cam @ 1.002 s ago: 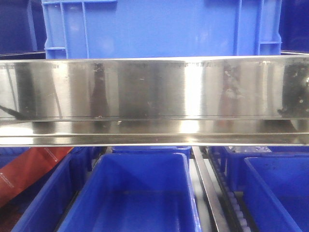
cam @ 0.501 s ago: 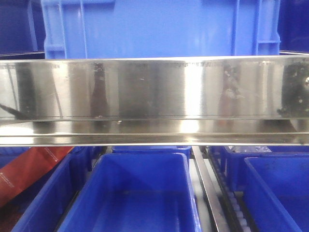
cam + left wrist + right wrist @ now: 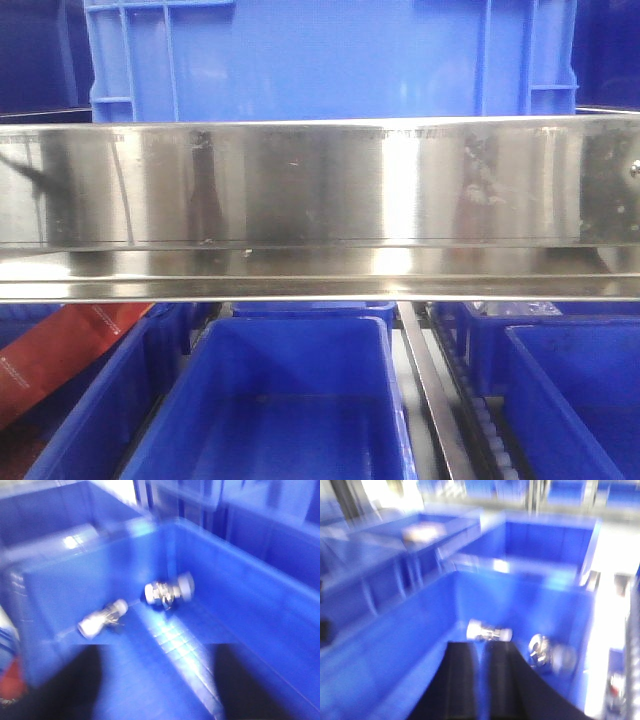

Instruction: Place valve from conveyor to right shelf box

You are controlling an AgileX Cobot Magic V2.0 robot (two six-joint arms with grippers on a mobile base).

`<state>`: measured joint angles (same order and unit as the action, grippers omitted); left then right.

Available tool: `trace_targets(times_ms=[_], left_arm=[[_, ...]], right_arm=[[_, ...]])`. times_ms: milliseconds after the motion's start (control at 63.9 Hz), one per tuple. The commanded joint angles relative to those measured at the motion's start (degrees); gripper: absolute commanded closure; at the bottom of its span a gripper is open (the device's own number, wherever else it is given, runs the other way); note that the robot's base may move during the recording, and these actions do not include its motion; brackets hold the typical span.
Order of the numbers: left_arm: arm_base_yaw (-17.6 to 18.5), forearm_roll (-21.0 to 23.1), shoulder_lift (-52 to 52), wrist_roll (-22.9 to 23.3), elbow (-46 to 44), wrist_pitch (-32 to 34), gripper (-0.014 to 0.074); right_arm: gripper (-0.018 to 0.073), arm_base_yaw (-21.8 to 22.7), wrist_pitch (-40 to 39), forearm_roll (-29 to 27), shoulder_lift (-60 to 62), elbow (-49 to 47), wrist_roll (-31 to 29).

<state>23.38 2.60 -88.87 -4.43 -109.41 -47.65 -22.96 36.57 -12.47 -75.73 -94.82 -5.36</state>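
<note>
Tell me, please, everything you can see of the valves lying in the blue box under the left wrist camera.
Two valves lie on the floor of the blue box, apart from each other and untouched by the gripper fingers. The right valve shows a silvery, ridged metal body with a pale cap at its right end. The left valve lies slanted, with pale caps at both ends and a metal middle. Blur hides finer detail.

Red slanted frame piece (image 3: 60, 345) low at the left of the front view, narrow metal divider rail (image 3: 428, 385) running between lower bins, white roller strip (image 3: 492, 430) beside it
</note>
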Motion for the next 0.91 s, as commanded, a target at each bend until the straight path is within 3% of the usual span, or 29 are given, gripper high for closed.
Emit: trace_targets(times_ms=[0, 110, 250, 548, 783, 892], left_arm=[[-1.5, -0.4, 3.8, -0.1, -0.4, -2.6, 0.0497], [-4.2, -0.8, 7.6, -0.1, 1.0, -6.3, 0.0619], [-7.7, -0.8, 14.6, 0.1, 10.1, -5.4, 0.0639], [-9.6, -0.8, 39.3, 0.3, 44.9, 14.2, 0.0646], [-9.6, -0.8, 57.0, 0.3, 66.4, 22.6, 0.0649], [-9.6, -0.8, 65.0, 0.3, 76.0, 28.5, 0.0703]], right_arm=[[0.0717, -0.1, 0.5, 1.5, 4.1, 1.1, -0.1], [0.0717, -0.1, 0.2, 4.7, 9.2, 6.0, -0.1], [0.0718, -0.1, -2.8, 5.9, 17.4, 17.0, -0.1], [0.0722, -0.1, -11.5, 5.9, 37.4, 42.9, -0.1], [0.0722, -0.1, -13.2, 6.1, 50.7, 59.1, -0.1], [0.0722, -0.1, -15.6, 6.1, 55.9, 66.0, -0.1]])
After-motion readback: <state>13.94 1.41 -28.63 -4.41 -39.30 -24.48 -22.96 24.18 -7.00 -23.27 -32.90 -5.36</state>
